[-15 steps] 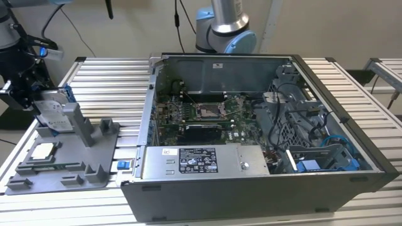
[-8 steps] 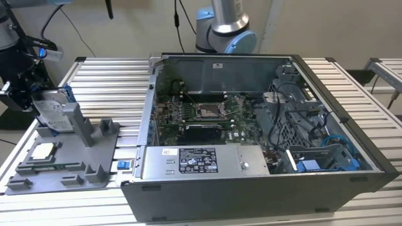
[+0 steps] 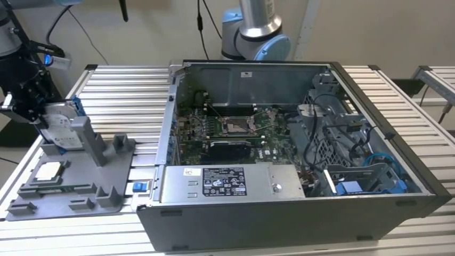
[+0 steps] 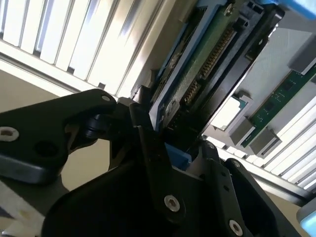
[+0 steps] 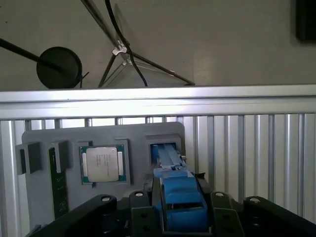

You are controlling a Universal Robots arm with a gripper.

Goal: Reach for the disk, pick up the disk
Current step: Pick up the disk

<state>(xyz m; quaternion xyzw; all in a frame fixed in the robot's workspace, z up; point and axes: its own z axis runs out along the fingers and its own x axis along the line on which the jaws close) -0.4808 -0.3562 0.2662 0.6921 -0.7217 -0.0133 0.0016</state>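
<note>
Ribbed aluminium slats make the desk (image 3: 128, 85), and a pale wall stands behind it. On the desk lies a grey tray (image 3: 106, 176) with several slots and upright posts. Just beside the tray, on the exterior view's right, is an open computer case (image 3: 284, 213) with a large grey box (image 3: 220, 181) inside, near the side that faces the tray.

The disk (image 3: 61, 125) stands upright on its edge at the tall holder of the tray, with its white label facing the exterior camera. In the first wrist view its blue bracket (image 5: 180, 195) runs down to the slot opening of the tray (image 5: 138, 131). I cannot tell if the lower edge sits inside this slot or just above it. In the second wrist view the green board side of the disk (image 4: 202, 64) is seen.

The gripper (image 3: 44, 118) is at the upper end of the disk, on the side of the tray away from the case. Its black fingers (image 5: 156, 207) are clenched on the blue bracket, one on each side, and both wrist views show them touching it.

Flat in the tray, near the disk's slot, lies a small square silver chip (image 5: 102, 164). A green memory stick (image 5: 59, 182) lies in the tray beyond the chip.
</note>
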